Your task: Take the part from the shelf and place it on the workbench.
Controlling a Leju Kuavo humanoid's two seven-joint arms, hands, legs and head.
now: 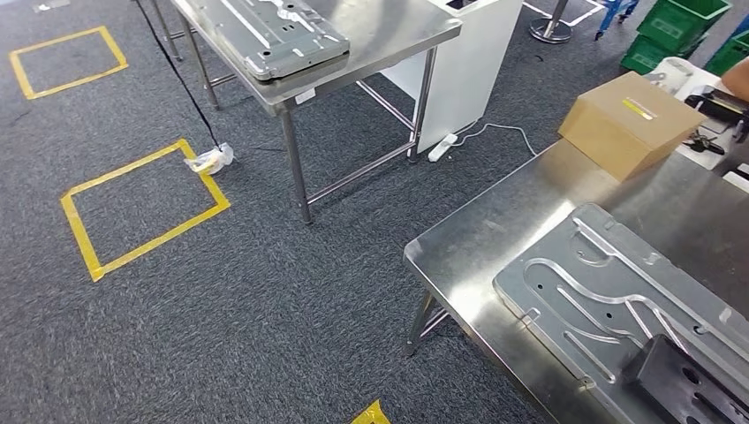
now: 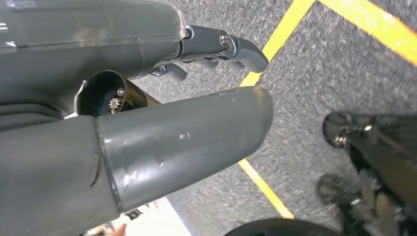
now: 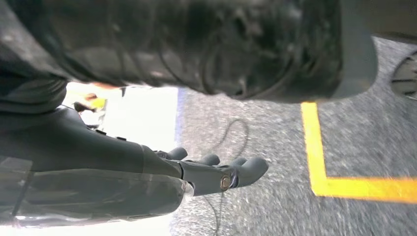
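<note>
A grey stamped metal part [image 1: 618, 300] lies flat on the near steel table [image 1: 477, 238] at the lower right, with a black block [image 1: 684, 384] resting on its near end. More grey metal parts are stacked [image 1: 274, 31] on a far steel table [image 1: 389, 35]. My left hand [image 2: 187, 128] hangs above the carpet beside a yellow tape line [image 2: 280, 34]; its fingers [image 2: 236, 46] are apart and hold nothing. My right hand [image 3: 211, 172] also hangs over the carpet, fingers stretched out and empty.
A cardboard box [image 1: 629, 119] stands at the near table's far end. Yellow tape squares [image 1: 141, 208] mark the carpet on the left. A white cabinet [image 1: 468, 62], a power strip [image 1: 442, 147] and green crates [image 1: 680, 26] stand behind. A person's arm [image 1: 737, 79] shows at the right edge.
</note>
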